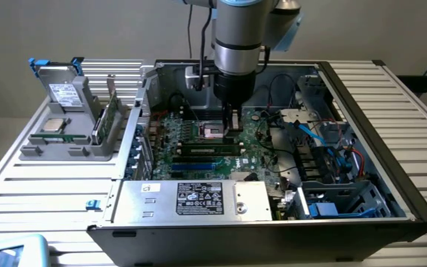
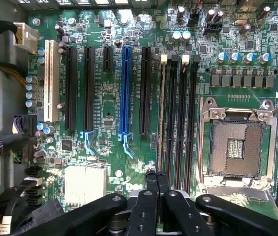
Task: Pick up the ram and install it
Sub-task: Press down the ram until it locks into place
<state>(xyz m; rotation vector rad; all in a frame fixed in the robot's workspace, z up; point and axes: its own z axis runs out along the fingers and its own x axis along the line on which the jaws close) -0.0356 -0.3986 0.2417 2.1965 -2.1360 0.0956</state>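
One ram (image 1: 209, 148) apparently seated among the black memory slots (image 2: 183, 123) — gripper (image 2: 157, 178) low over its end, fingers pressed together on nothing, likely for pushing it down

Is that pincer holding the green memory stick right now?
No. The pincer is shut with nothing between its tips, hovering above the motherboard.

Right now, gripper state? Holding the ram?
Gripper: shut, nothing between its fingers, above the motherboard near the memory slots.
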